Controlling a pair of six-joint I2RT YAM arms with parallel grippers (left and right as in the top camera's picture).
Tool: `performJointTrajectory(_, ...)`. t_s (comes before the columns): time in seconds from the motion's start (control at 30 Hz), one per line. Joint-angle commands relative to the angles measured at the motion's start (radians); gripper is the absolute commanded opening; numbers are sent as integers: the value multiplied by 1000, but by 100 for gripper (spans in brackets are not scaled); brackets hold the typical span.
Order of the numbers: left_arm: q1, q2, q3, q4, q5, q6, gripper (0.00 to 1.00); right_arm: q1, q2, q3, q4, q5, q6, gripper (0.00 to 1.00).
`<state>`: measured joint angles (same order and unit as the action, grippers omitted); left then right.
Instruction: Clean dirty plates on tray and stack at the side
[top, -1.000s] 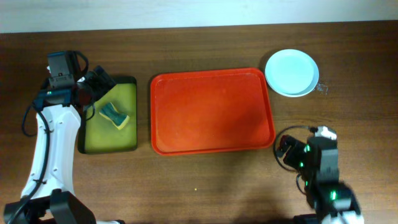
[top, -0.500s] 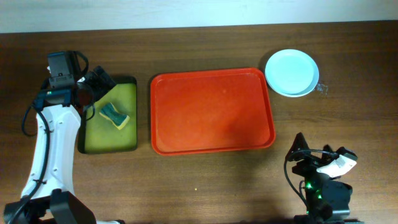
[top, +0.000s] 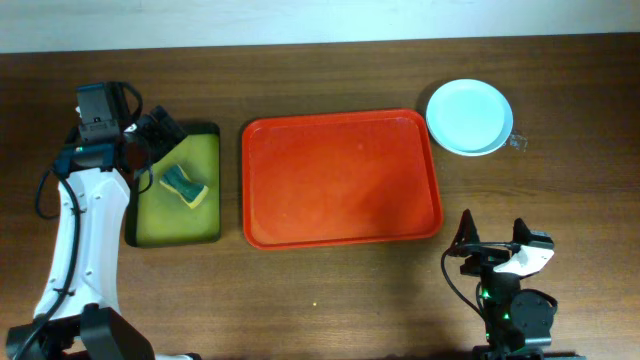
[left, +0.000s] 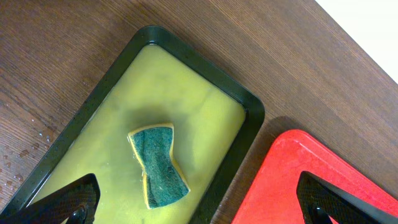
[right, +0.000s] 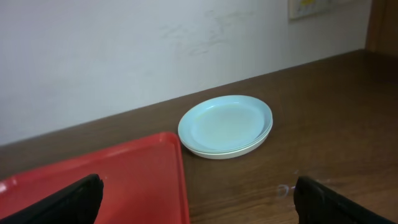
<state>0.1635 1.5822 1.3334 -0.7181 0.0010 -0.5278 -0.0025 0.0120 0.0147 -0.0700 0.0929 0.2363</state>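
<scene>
The red tray (top: 340, 180) lies at the table's middle with nothing on it; its edge also shows in the left wrist view (left: 311, 180) and the right wrist view (right: 93, 180). The plates (top: 469, 116) sit stacked on the table past the tray's far right corner, pale mint-blue on top; the stack also shows in the right wrist view (right: 226, 126). My left gripper (left: 199, 202) is open and empty above the yellow-green tray. My right gripper (right: 199, 199) is open and empty, high over the table at the front right (top: 495, 245), facing the plates.
A black-rimmed yellow-green tray (top: 172, 226) stands left of the red tray and holds a green and yellow sponge (top: 186, 186), seen also in the left wrist view (left: 158, 165). Water drops lie on the wood beside the yellow-green tray.
My right arm has risen a little and turned so its gripper points at the plates. The left arm, tray and plates have not moved.
</scene>
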Motion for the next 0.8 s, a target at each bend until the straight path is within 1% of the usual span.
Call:
performJointTrajectory(0.0, 3, -1, 10, -1, 3, 9, 99, -6, -9, -9, -5, -18, -136, 99)
performJointTrajectory(0.17, 3, 0, 10, -1, 3, 9, 100, -6, -9, -9, -6, -36, -143, 99)
performJointTrajectory(0.23, 3, -1, 10, -1, 3, 9, 99, -5, -9, -9, -8, -42, -232, 99)
performJointTrajectory(0.3, 3, -1, 10, -1, 3, 9, 99, -5, -9, -9, -9, -48, -286, 99)
performJointTrajectory(0.53, 3, -1, 10, -1, 3, 9, 99, -6, -9, -9, -11, -52, -293, 99)
performJointTrajectory(0.57, 3, 0, 10, -1, 3, 9, 99, -6, -9, -9, -12, -82, -344, 99)
performJointTrajectory(0.6, 3, -1, 10, -1, 3, 9, 99, -6, -9, -9, -12, -82, -357, 99)
performJointTrajectory(0.77, 3, 0, 10, -1, 3, 9, 99, -6, -9, -9, -13, -82, -356, 99)
